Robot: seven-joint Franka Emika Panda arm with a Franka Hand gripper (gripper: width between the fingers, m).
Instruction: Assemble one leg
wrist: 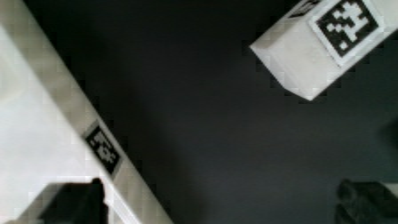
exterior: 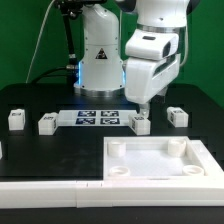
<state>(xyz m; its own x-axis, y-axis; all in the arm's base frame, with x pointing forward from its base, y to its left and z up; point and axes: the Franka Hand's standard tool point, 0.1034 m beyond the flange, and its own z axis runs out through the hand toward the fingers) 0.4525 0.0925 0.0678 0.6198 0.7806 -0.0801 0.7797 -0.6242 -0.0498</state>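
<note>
Several small white legs lie on the black table in the exterior view. One leg [exterior: 141,124] sits just in front of the marker board [exterior: 98,117], and my gripper [exterior: 141,108] hangs beside it. Others lie at the left [exterior: 14,119], [exterior: 46,124] and at the right [exterior: 178,115]. In the wrist view a leg [wrist: 326,45] with its tag face up lies ahead of the gripper [wrist: 222,205]. The two dark fingers [wrist: 71,205] stand far apart with only bare table between them. The gripper is open and empty.
The large white panel [exterior: 160,158] with round corner sockets lies in the front right. Its edge with a small tag [wrist: 103,148] runs close beside one finger in the wrist view. A white rim [exterior: 50,185] borders the table's front.
</note>
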